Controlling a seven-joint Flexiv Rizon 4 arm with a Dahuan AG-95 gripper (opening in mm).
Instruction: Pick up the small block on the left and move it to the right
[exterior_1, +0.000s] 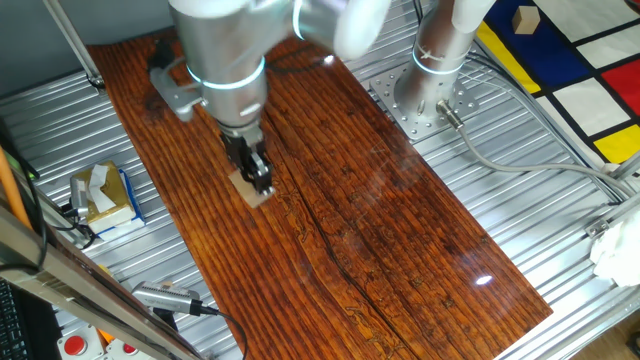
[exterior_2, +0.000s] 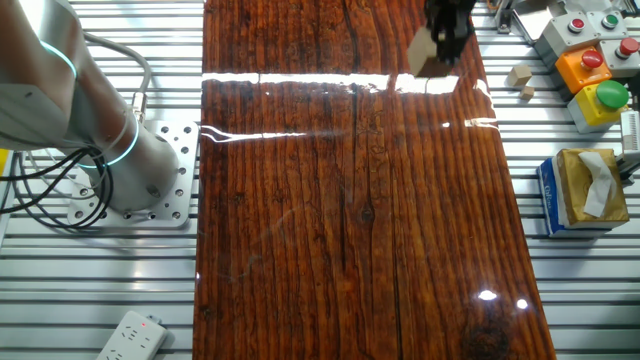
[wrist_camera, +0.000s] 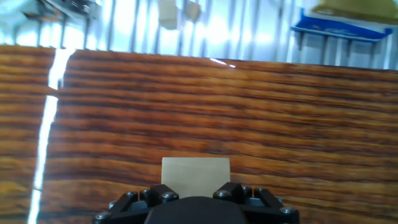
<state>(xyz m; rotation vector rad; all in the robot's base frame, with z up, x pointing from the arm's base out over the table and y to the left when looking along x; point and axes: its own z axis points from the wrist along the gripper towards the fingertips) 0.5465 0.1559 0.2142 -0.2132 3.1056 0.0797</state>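
Note:
The small block (exterior_1: 251, 190) is a light tan wooden cube held above the left part of the dark wooden board (exterior_1: 380, 230). My gripper (exterior_1: 257, 172) holds it from above, with its black fingers on either side of the block, shut on it. In the other fixed view the block (exterior_2: 430, 62) hangs slightly tilted under the gripper (exterior_2: 445, 35) near the board's far edge. In the hand view the block (wrist_camera: 195, 174) sits between the fingers (wrist_camera: 165, 196). It is off the board.
A blue-and-yellow tissue box (exterior_1: 105, 195) stands left of the board, also seen in the other fixed view (exterior_2: 580, 190). Two spare tan blocks (exterior_2: 520, 78) and button boxes (exterior_2: 590, 65) lie beside it. A patterned mat (exterior_1: 570, 70) with a tan block (exterior_1: 525, 18) is at the far right. The arm's base (exterior_1: 430, 90) stands behind the board.

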